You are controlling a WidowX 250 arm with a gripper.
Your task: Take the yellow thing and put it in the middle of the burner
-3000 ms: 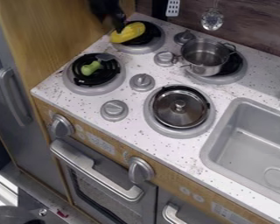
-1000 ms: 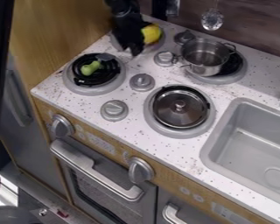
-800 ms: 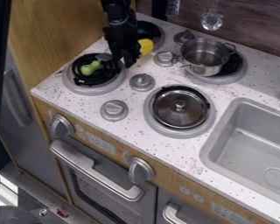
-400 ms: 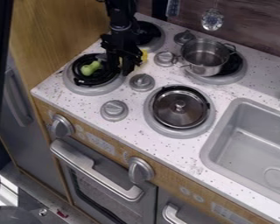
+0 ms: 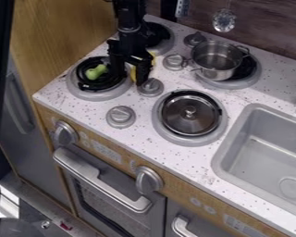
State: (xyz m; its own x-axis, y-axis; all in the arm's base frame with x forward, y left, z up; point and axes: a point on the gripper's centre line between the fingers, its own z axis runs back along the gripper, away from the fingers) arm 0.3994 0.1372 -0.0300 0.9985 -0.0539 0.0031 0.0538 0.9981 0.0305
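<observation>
Camera view: gripper (image 5: 131,76) hung over toy stovetop. Couldn't tell whether the jaws were open or shut, or gripping. Yellow thing (image 5: 153,59) was at the jaws, partly hidden behind them. Green thing (image 5: 96,71) sat on a burner (image 5: 83,94) just left of the jaws in view, pot (image 5: 217,61) right, lid (image 5: 190,113) lower right, sink (image 5: 221,157) well apart, farther lower right.
</observation>
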